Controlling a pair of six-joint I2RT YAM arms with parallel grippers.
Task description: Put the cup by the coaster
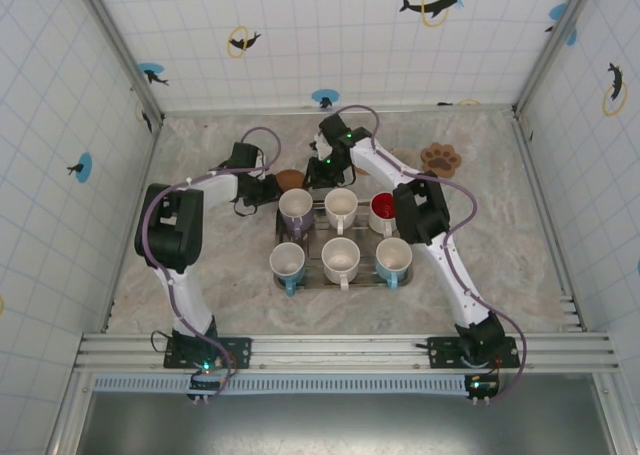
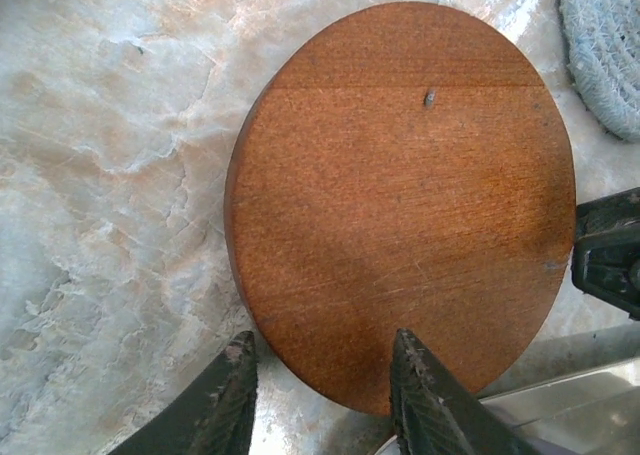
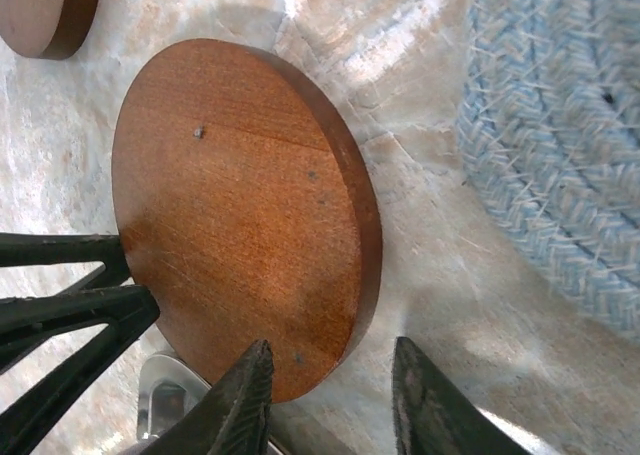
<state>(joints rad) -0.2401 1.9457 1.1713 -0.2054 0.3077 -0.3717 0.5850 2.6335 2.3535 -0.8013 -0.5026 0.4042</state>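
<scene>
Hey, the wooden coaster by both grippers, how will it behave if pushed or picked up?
The wooden coaster looks like a solid disc, so probably stiff. It seems to lie flat on the smooth marbled tabletop, so a push would likely slide it, not tip it. Its low rim offers little grip; on edge it might roll.

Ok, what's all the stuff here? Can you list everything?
cups: six, white, purple, red, blue, two rows on the tray
tray: one, silver, table's middle
round wooden coasters: two, brown, behind the tray
woven coaster: one, pale blue, beside a wooden one
paw coaster: one, brown, back right
table: one, beige marble, under everything
left gripper: one, black, open over a wooden coaster's edge
right gripper: one, black, open over the same coaster
arms: two, white and black, reaching back
</scene>
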